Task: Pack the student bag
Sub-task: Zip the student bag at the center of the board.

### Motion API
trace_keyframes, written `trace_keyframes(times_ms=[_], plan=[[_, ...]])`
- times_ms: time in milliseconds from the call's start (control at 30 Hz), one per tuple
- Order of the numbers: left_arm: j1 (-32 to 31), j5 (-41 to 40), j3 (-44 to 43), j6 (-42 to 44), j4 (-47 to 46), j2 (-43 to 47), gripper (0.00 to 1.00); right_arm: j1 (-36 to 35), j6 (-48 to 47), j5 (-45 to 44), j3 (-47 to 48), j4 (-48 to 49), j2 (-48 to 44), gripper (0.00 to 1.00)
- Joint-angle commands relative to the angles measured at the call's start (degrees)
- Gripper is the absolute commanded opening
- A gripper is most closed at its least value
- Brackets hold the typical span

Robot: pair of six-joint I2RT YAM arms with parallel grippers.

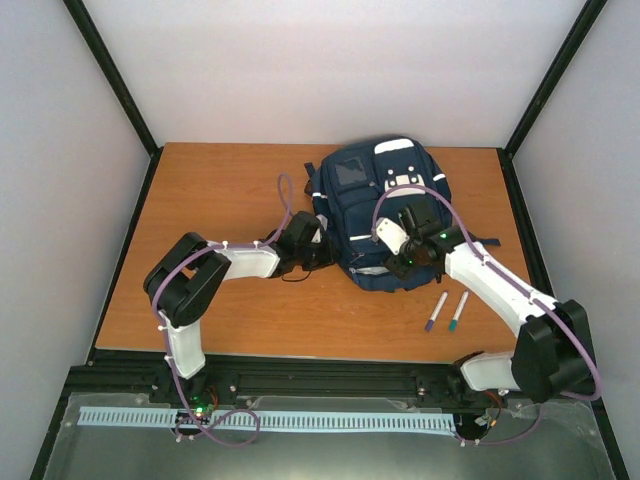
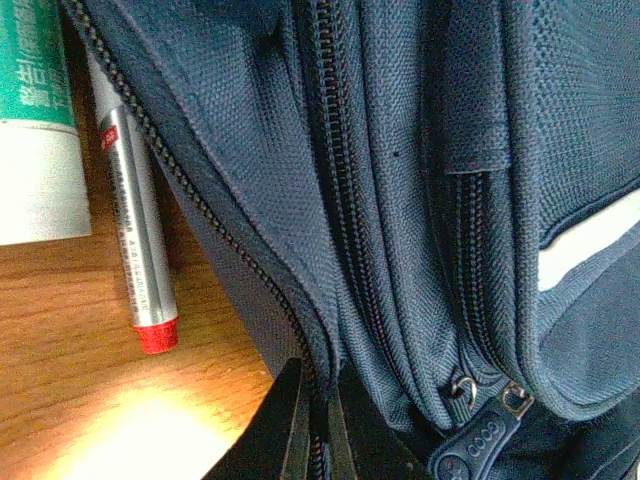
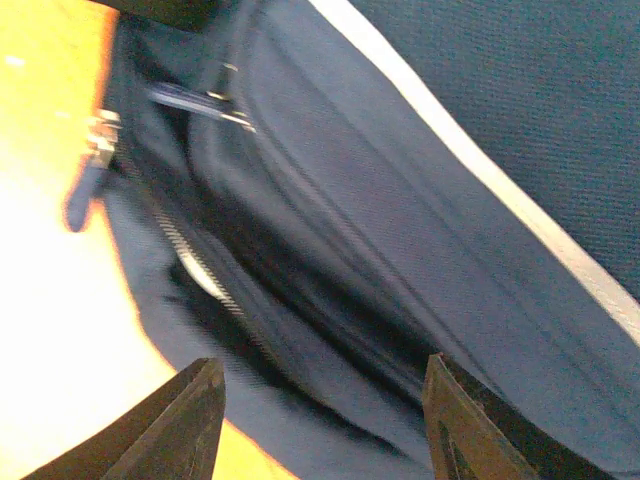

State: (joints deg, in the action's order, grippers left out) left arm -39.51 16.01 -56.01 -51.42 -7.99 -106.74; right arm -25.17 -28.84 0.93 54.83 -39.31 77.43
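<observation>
The student bag (image 1: 372,205), navy with white stripes, lies flat in the middle of the wooden table. At its left edge my left gripper (image 1: 316,244) is shut on the bag; the left wrist view shows the jaws (image 2: 322,432) pinching the fabric along an open zipper edge (image 2: 250,265). My right gripper (image 1: 398,258) hovers over the bag's near end. In the right wrist view it (image 3: 320,405) stands open above a gaping zipped pocket (image 3: 250,300), with nothing between its fingers.
Two white markers (image 1: 437,311) (image 1: 460,311) lie on the table right of the bag's near end. Beside the bag's left edge lie a silver pen with a red cap (image 2: 138,235) and a green-and-white tube (image 2: 35,120). Grey walls enclose the table.
</observation>
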Motion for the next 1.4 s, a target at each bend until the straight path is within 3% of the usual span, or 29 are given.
trace_keyframes(times_ms=[0,333,1000,1267,1367], plan=[[-0.7,1.9,-2.3,-0.3,-0.7,-0.3,0.01,-1.2,1.9,12.7,1.2,-5.7,-1.4,0.55],[-0.9,2.3,-2.2,-0.1,-1.1,0.7,0.01,-4.3,5.2,20.8,6.0,-4.1,7.0,0.52],[-1.0,1.3,-1.8,0.5,-0.9,3.8,0.01,-9.3,9.0,14.0,9.3,-2.8,17.2,0.49],[-1.0,1.0,-1.7,1.1,-0.1,4.1,0.01,-9.3,10.2,10.5,9.9,-1.6,17.9,0.34],[-1.0,1.0,-1.6,1.1,-0.1,3.8,0.01,-9.3,9.9,9.8,9.7,-2.2,17.0,0.2]])
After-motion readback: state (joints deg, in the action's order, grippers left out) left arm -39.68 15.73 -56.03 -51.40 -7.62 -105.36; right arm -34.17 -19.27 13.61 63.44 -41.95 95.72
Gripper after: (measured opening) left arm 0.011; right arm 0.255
